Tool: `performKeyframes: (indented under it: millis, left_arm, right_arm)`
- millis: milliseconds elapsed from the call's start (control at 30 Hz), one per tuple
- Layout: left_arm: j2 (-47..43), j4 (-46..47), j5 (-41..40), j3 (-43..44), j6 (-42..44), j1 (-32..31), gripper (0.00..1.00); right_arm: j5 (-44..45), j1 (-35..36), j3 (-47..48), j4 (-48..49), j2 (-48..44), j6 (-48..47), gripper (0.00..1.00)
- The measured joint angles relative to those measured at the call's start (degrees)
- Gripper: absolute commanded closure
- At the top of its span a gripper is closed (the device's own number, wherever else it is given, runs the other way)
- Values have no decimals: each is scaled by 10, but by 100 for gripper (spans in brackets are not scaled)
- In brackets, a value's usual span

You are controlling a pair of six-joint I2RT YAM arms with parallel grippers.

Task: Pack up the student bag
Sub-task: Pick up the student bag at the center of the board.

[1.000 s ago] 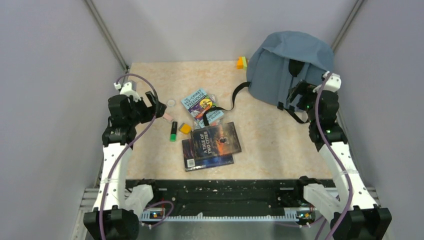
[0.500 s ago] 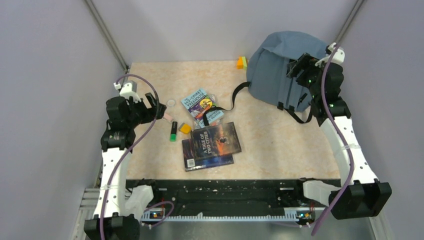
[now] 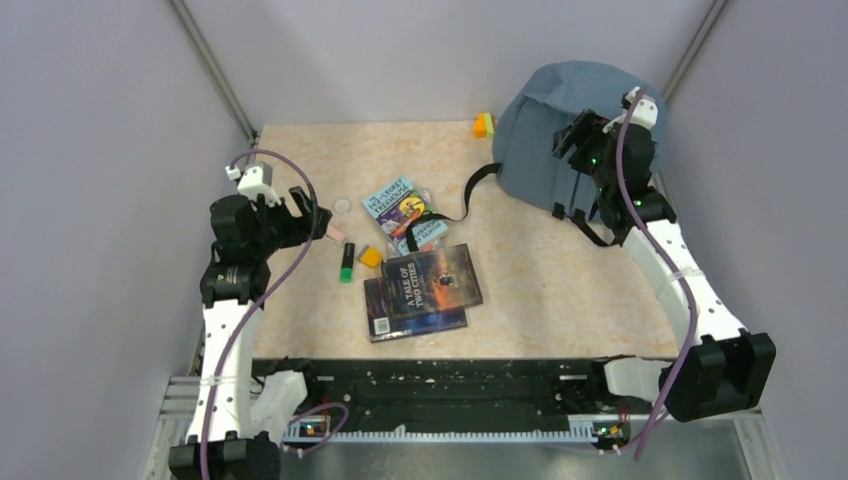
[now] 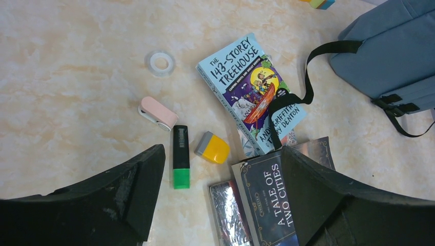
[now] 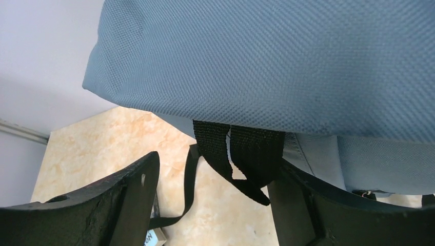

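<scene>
The grey-blue student bag [image 3: 545, 140] stands at the table's back right, with black straps trailing toward the books. My right gripper [image 3: 575, 135] is against its upper front. In the right wrist view the bag [image 5: 287, 56] fills the top. A black strap loop [image 5: 241, 154] hangs between the fingers of the right gripper [image 5: 218, 189], close to the right finger. The jaws stand open, not closed on the loop. My left gripper [image 3: 315, 215] hovers open above the small items at the left; nothing lies between the fingers of the left gripper [image 4: 220, 169].
Loose on the table: the Treehouse book [image 4: 251, 87], a Tale of Two Cities book [image 4: 277, 200] on another book, a green highlighter [image 4: 180, 156], a yellow eraser [image 4: 213, 147], a pink clip [image 4: 158, 113], a tape roll [image 4: 160, 62]. An orange block [image 3: 484, 125] sits by the bag. Walls enclose the table.
My right arm has swung up and leftward from the bag's lower right side to its upper front, and its jaws have narrowed a little. The left arm has barely moved.
</scene>
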Motion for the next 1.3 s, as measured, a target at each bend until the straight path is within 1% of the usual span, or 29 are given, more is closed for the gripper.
performKeyframes:
  millis: [133,233,400,500,567,600,633,667,800,900,1000,1067,1133,1300]
  left_arm:
    - [-1,0,0,0,0,0,10]
    - [-2,0,-2,0,0,0,10]
    - [-2,0,-3,0,0,0,10]
    - [-2,0,-2,0,0,0,10]
    - [-2,0,-2,0,0,0,10]
    - [-2,0,-2,0,0,0,10]
    - [-2,0,-2,0,0,0,10]
    - [-2,0,-2,0,0,0,10]
    - [1,0,5,0,1,0,10]
    - [6,0,16,0,4,0,10]
    - [13,0,30,0,7,0,10]
    - [16,0,48,0,9,0,10]
    - [16,2,77,0,11,0,10]
    - [7,32,144,-11,17,-25,9]
  right_arm:
    - [21,6,-12,35,1,-1,32]
    - [45,9,-19,50,2,-2,38]
    - [81,19,-23,72,9,-23,43]
    - [95,22,-21,75,16,-41,50]
    - [110,23,-19,75,27,-55,61]
    - [119,23,-17,76,34,-62,76]
    - [126,23,-17,76,38,-71,95]
    - [134,23,-17,77,42,-80,100]
    - [128,30,-17,96,46,-140,100]
    - [130,71,-5,111,46,-227,100]
    - [107,114,32,112,46,-294,100]
    - [70,125,59,109,42,-322,100]
    - [14,125,70,107,28,-341,100]
    - [-172,123,53,111,-17,-353,100]
